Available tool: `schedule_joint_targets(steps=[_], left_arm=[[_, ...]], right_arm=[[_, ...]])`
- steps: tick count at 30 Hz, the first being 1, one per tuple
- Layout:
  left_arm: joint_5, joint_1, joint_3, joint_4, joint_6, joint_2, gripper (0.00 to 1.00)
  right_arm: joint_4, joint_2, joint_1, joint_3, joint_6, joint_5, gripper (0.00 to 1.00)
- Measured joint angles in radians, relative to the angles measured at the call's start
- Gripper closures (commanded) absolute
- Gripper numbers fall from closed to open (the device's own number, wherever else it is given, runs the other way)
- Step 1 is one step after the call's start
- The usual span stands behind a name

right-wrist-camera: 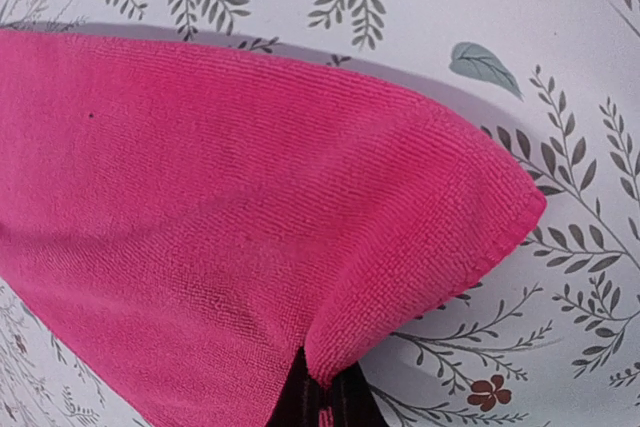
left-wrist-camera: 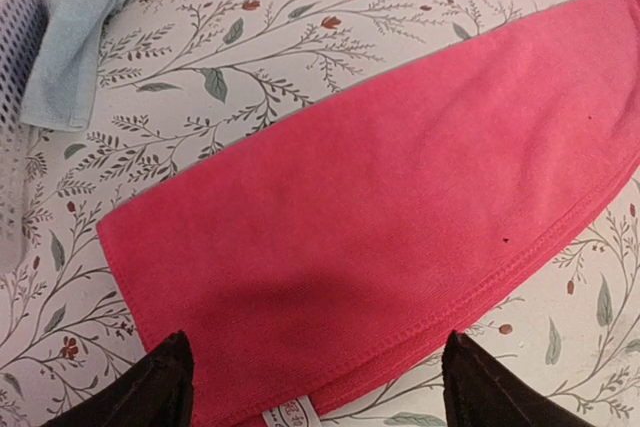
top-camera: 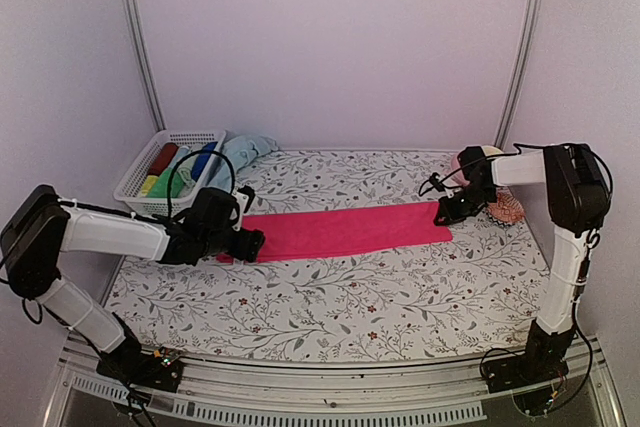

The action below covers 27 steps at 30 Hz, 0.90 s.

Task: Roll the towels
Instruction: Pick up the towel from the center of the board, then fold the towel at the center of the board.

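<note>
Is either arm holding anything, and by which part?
The right gripper has its jaws shut on a corner of the pink towel. The left gripper holds nothing, jaws open.

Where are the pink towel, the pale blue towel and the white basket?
pink towel (top-camera: 345, 230), top view, middle of the flat strip.
pale blue towel (top-camera: 245, 152), top view, crumpled middle.
white basket (top-camera: 137, 164), top view, left rim.
</note>
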<state>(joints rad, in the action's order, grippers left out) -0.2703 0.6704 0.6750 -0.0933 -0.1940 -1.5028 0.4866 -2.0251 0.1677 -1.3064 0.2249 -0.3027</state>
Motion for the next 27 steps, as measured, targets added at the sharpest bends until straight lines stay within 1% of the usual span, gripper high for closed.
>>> schedule_joint_targets(steps=[7,10,15,18,20,23,27], left_arm=[[-0.004,0.002,-0.011,-0.007,0.000,0.022,0.13],[-0.005,0.002,-0.016,-0.013,0.003,0.031,0.13],[-0.005,0.002,-0.018,-0.019,0.007,0.032,0.13],[-0.004,0.002,-0.019,-0.021,0.007,0.032,0.12],[-0.003,0.002,-0.019,-0.021,0.007,0.032,0.12],[-0.003,0.002,-0.020,-0.021,0.008,0.032,0.10],[-0.003,0.002,-0.020,-0.022,0.008,0.032,0.08]], right_arm=[[0.007,0.011,-0.013,0.005,-0.001,0.010,0.98],[0.049,0.045,-0.055,0.015,0.005,-0.016,0.98],[0.119,0.172,-0.159,0.019,0.032,-0.076,0.98],[0.170,0.239,-0.211,-0.012,0.057,-0.121,0.98],[0.209,0.248,-0.228,-0.051,0.074,-0.152,0.98],[0.280,0.243,-0.219,-0.118,0.109,-0.223,0.98],[0.359,0.243,-0.143,-0.193,0.147,-0.293,0.98]])
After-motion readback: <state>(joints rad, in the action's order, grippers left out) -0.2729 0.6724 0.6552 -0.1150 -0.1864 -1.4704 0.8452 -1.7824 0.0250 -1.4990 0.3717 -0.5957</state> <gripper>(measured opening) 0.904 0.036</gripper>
